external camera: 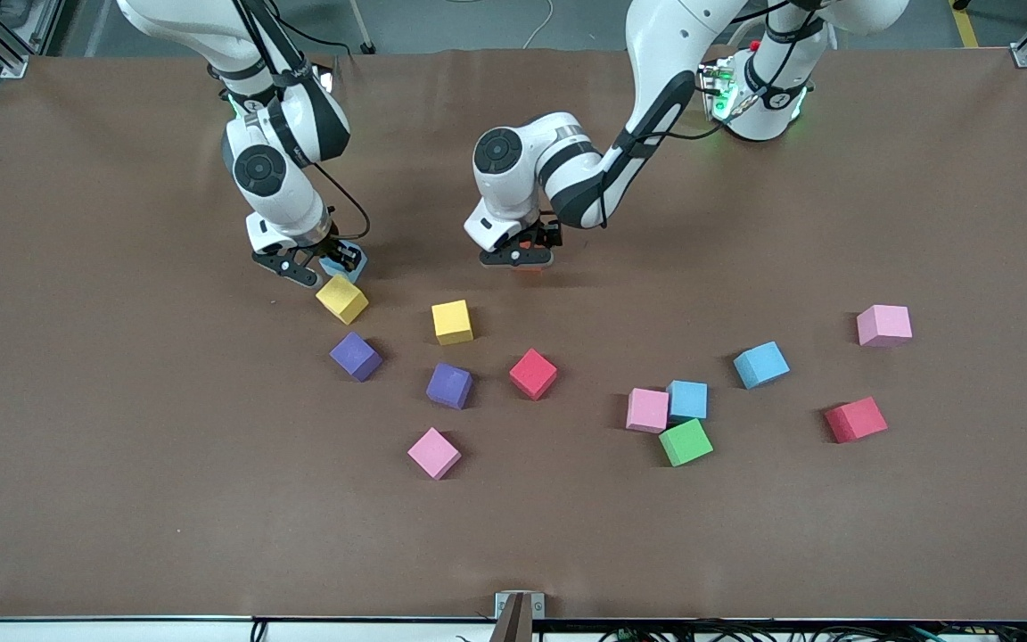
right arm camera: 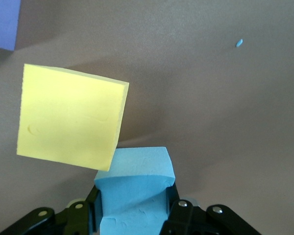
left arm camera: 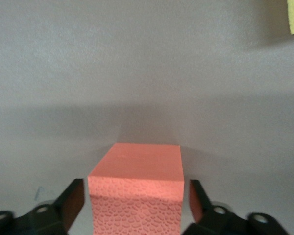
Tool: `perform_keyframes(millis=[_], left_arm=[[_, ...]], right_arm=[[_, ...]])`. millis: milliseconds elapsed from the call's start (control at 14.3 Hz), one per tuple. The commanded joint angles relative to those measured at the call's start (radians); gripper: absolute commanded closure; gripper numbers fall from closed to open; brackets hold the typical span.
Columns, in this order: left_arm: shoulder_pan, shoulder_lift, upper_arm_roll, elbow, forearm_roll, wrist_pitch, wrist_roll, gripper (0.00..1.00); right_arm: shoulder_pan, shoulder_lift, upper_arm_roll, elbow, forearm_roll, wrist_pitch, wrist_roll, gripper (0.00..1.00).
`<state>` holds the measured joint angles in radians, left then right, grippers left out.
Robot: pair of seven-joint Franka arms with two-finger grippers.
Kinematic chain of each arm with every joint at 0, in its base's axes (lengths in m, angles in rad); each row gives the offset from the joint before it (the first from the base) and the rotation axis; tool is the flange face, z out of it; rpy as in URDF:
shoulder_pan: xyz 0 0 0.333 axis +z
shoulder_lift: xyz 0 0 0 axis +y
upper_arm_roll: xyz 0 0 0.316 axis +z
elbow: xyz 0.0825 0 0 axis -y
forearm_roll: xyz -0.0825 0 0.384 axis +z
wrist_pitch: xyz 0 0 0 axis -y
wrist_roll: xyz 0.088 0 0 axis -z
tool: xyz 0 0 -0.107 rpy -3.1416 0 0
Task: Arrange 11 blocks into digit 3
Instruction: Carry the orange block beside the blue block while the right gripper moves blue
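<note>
- Foam-like cubes in solid colours lie scattered over the brown desk (external camera: 77, 401); no digit 3 shows yet.
- Left tool (external camera: 521, 256) sits low at mid-desk, its fingers (left arm camera: 71, 198) standing wide, apart from the orange block (left arm camera: 137, 188) resting between them on the desk.
- Right tool (external camera: 313, 265) is clamped on a blue block (right arm camera: 134, 188) at desk level, just beside a yellow block (external camera: 341, 298) toward the right arm's end.
- Nearer the front camera lie another yellow block (external camera: 452, 322), two purple blocks (external camera: 356, 356), red, pink, blue and green cubes.
- Judged by their dimpled matte faces, the blocks look light, slightly yielding and grippy; taking them across two flat parallel faces, squarely centred, should hold without crushing.
</note>
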<state>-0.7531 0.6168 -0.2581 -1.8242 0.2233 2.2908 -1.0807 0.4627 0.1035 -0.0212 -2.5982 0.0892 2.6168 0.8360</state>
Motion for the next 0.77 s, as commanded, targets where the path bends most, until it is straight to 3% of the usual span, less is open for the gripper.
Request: perform_keyframes(millis=[0, 349, 698], left_arm=[[0.004, -0.043, -0.001, -0.015, 0.034, -0.011, -0.004, 0.0], [0.026, -0.091, 0.003, 0.035, 0.031, -0.016, -0.012, 0.0], [0.099, -0.089, 0.005, 0.175, 0.033, -0.106, -0.01, 0.0]], right_arm=[[0.001, -0.019, 0.006, 0.0, 0.107, -0.001, 0.017, 1.0], [0.049, -0.015, 0.006, 0.047, 0.119, -0.009, 0.298, 1.0], [0.152, 0.001, 0.006, 0.104, 0.119, -0.011, 0.613, 1.0]])
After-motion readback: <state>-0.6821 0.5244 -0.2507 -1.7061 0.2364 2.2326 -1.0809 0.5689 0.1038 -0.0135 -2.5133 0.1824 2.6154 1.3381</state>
